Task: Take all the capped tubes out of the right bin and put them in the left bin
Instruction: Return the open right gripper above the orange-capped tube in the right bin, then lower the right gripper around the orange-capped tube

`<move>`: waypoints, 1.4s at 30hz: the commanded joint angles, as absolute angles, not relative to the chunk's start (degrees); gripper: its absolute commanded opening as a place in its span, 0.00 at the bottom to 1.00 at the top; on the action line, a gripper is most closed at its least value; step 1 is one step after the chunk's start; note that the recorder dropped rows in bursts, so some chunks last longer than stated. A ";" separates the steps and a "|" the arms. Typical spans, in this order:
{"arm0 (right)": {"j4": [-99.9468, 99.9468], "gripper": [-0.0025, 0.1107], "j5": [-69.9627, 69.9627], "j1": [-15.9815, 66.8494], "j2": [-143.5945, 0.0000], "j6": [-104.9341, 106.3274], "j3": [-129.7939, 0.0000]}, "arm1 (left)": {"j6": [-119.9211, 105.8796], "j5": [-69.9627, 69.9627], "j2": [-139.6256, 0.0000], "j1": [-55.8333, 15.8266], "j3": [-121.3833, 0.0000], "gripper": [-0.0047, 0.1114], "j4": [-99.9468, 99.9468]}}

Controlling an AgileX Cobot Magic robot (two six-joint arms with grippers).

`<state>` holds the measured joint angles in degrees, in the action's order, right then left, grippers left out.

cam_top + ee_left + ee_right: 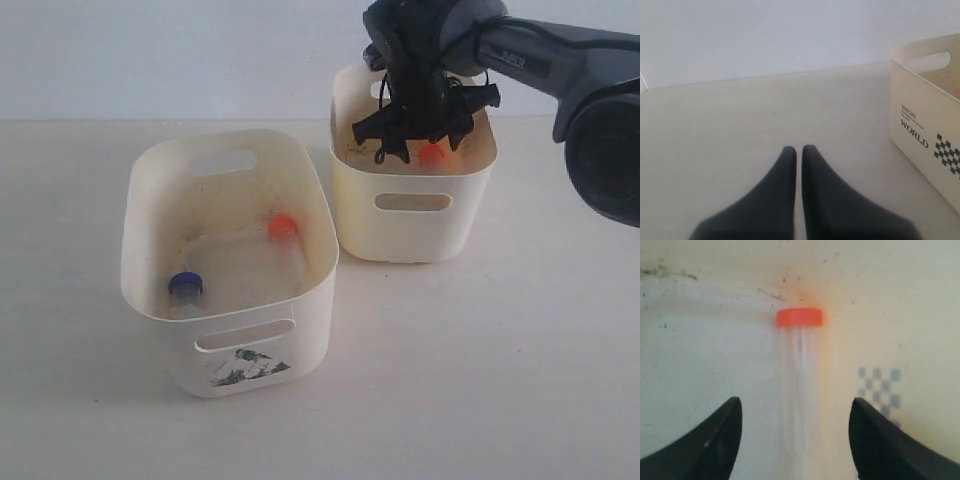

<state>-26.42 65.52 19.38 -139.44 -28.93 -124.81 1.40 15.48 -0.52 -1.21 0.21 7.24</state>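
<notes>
1 clear plastic tube with an orange-red screw cap (799,385) sits inside the smaller cream plastic right bin (410,245). It looks light, stiff and slick, so mid-barrel seems the surest hold. Its long axis runs between the wide-spread jaws of the right gripper (796,410), cap away from the wrist. The left gripper (796,150) is pinched closed, empty.

You had the left bin (150,290) on the table (500,380), nearer the camera and left of the right bin (410,235), the two close together. In the left bin, the front tube (185,287) lay front-left and the rear tube (284,228) back-right. The third tube (799,390) lay in the right bin, under your right gripper (795,405).
</notes>
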 commanded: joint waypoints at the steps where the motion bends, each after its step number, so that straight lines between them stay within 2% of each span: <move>1: -26.59 0.55 63.54 19.38 -138.91 -29.89 -121.79 | 2.06 14.94 -0.42 -1.14 0.00 0.08 6.60; 18: -28.68 0.55 64.73 20.44 -141.09 -31.01 -120.61 | 2.06 14.94 -0.42 -1.14 0.00 0.08 6.60; 31: -28.79 0.55 68.59 22.49 -134.67 -31.63 -120.61 | 2.06 14.94 -0.42 -1.14 0.00 0.08 6.60; 42: -25.27 0.55 69.96 22.49 -138.49 -30.49 -120.61 | 2.06 14.94 -0.42 -1.14 0.00 0.08 6.60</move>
